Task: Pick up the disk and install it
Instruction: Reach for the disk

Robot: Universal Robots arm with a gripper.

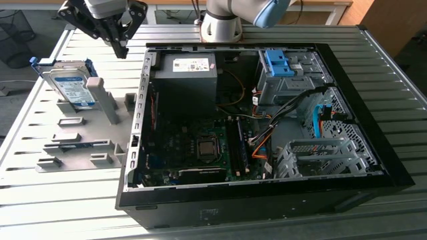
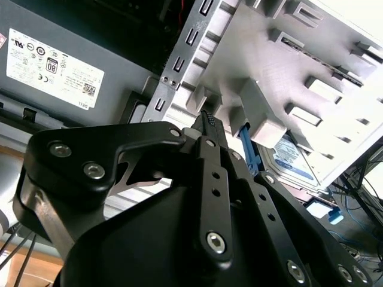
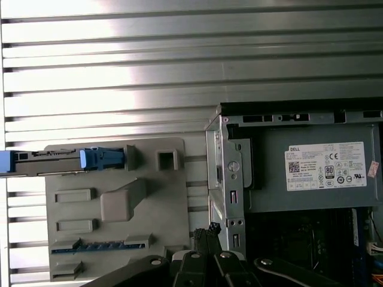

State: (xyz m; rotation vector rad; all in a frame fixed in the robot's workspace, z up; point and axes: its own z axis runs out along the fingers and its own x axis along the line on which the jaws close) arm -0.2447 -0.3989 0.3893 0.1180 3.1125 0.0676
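Gripper point(image 1: 121, 52) hangs above the slatted metal table point(image 1: 67, 210), just outside the open computer case point(image 1: 233, 210), off the case's corner on the exterior view's left. In both wrist views I see its black fingers point(image 2: 210, 156) pressed together to a single tip, with nothing held between them.

Below it, beside the case's outer wall, lies a gray fixture plate point(image 1: 80, 145) with raised blocks and slots. The disk point(image 1: 70, 87) stands on edge in the plate's slot farthest from the case, label facing the exterior camera and blue frame around its edges. In the first wrist view I see the disk point(image 3: 48, 162) edge-on, clear of the gripper point(image 3: 206, 230).

Inside the case, the power supply point(image 1: 190, 75) with its white sticker sits nearest the gripper's corner. The motherboard point(image 1: 207, 147) lies on the case floor beyond it. A blue bracket point(image 1: 277, 62) tops the drive bay further across. A perforated metal drive cage point(image 1: 313, 155) stands against the case's wall on the exterior view's right.
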